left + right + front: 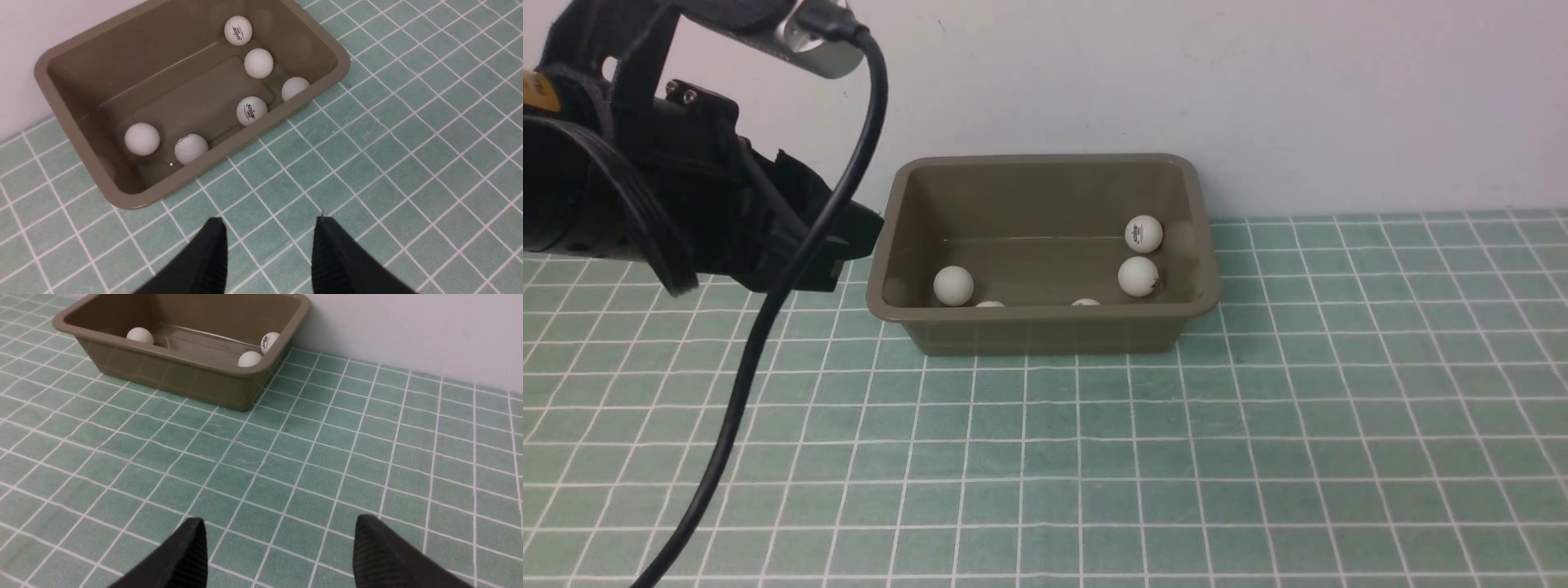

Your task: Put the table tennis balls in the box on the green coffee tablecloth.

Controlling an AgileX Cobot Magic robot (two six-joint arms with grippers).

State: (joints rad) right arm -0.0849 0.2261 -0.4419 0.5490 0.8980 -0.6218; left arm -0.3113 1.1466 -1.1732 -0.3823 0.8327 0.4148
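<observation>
Resting in the box [73,102], frame centre – six balls [141,139]. Left gripper [269,249] and right gripper [278,547] – both released, empty.

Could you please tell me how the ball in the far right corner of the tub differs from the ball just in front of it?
The corner ball shows a dark printed logo, while the ball in front of it looks plain white from above. The corner ball sits by the tub's back wall; the other lies nearer the middle of the right side. Both are small white balls of similar size, resting on the tub floor.
</observation>
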